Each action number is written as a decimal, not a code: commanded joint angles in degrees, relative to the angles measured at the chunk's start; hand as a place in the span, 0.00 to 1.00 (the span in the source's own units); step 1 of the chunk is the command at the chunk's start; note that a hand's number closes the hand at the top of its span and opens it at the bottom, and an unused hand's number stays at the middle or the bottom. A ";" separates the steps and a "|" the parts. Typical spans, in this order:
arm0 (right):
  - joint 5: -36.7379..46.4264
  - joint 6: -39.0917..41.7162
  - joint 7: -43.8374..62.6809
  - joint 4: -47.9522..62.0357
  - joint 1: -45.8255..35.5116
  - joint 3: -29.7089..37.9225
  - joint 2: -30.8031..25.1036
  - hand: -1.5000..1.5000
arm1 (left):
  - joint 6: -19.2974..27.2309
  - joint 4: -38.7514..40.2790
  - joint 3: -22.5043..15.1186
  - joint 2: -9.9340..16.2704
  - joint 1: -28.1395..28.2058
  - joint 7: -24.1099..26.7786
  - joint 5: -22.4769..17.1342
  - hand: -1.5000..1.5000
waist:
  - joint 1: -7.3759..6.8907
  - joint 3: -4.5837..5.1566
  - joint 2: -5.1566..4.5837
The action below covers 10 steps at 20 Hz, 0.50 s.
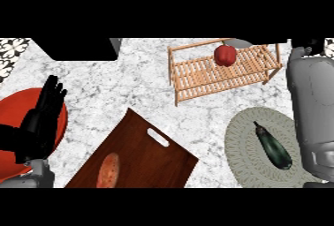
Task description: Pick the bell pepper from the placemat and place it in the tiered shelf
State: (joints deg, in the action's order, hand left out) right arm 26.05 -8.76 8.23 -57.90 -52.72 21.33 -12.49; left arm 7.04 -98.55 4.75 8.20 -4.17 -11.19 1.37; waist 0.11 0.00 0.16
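The left robot hand (40, 121) stands open, fingers straight and pointing up, above its grey wrist. The right forearm (316, 114) stretches up the view's right side; its robot hand is hidden.

The left robot hand (40, 121) is matte black with slender fingers; both forearms are smooth grey, rounded casings.
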 commanded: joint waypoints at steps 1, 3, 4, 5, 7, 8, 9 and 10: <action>-2.93 0.07 4.91 -5.03 3.08 3.92 -3.80 0.00 | 0.40 -3.09 -1.73 -1.71 4.07 0.73 0.70 0.50 | 0.27 0.00 0.21; -4.42 3.67 9.66 -7.94 4.87 5.22 -7.07 0.00 | -0.92 -1.76 0.99 0.88 2.13 -0.19 -0.67 0.50 | 0.82 0.02 0.28; -4.87 2.40 10.64 -10.32 5.97 5.06 -5.99 0.00 | -0.54 -3.10 0.21 -0.47 2.23 -0.67 -1.13 0.50 | 0.49 0.01 0.20; -6.75 5.87 9.15 -9.14 7.65 7.16 -9.68 0.00 | -1.55 1.84 1.50 0.70 1.74 3.18 -0.83 0.50 | 0.81 0.02 0.04; -8.78 8.58 11.88 -13.28 9.99 8.17 -12.06 0.00 | -0.11 -2.73 -0.22 -0.42 2.51 -1.21 0.16 0.50 | 0.49 -0.01 0.15; -9.89 8.72 12.26 -17.04 13.50 9.06 -11.45 0.00 | -0.80 2.87 2.38 0.51 -0.06 2.91 -1.00 0.50 | 1.22 0.02 0.16; -11.80 11.23 10.21 -11.33 11.14 12.03 -16.66 0.00 | -1.02 -3.77 -0.03 -0.42 4.82 1.23 -0.37 0.50 | 0.06 -0.02 0.03; -12.56 11.71 9.37 -14.60 15.44 11.30 -15.02 0.00 | 0.96 -0.91 -0.83 -1.33 0.56 -0.52 1.38 0.50 | 0.49 -0.02 -0.01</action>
State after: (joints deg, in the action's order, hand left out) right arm 17.42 -1.04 17.78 -69.57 -42.65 29.67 -23.68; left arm 6.71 -99.24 5.12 7.93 -2.48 -10.46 1.31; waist 0.67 0.02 0.25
